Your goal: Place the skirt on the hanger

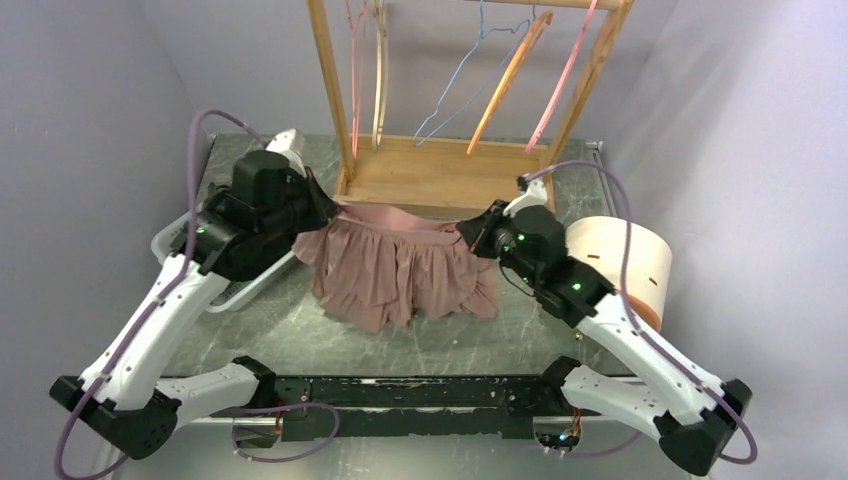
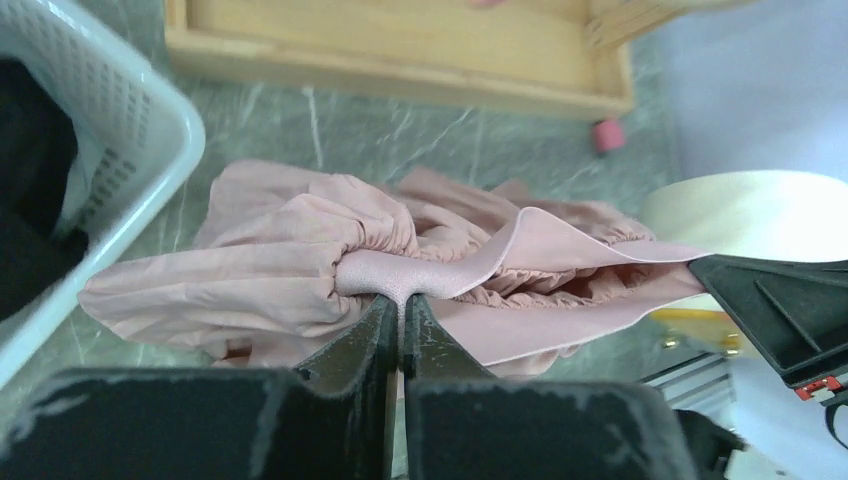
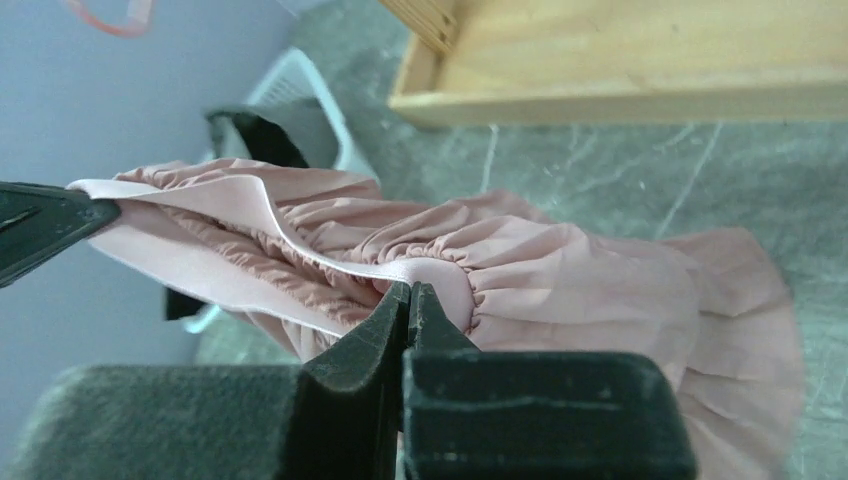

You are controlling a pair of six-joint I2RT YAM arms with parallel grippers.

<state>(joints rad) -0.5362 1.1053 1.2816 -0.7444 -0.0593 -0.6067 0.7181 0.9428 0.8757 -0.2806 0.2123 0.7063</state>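
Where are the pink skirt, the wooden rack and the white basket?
skirt [image 1: 400, 265]: top view, on its ruffled middle.
wooden rack [image 1: 440, 175]: top view, on its flat base.
white basket [image 2: 140, 150]: left wrist view, on its lattice wall.

Pale lilac walls surround a grey-green marble table.

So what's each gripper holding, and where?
Both hold the pink skirt by its waistband: left gripper at one end, right gripper at the other.

wooden rack base just behind skirt, basket left, round tub right
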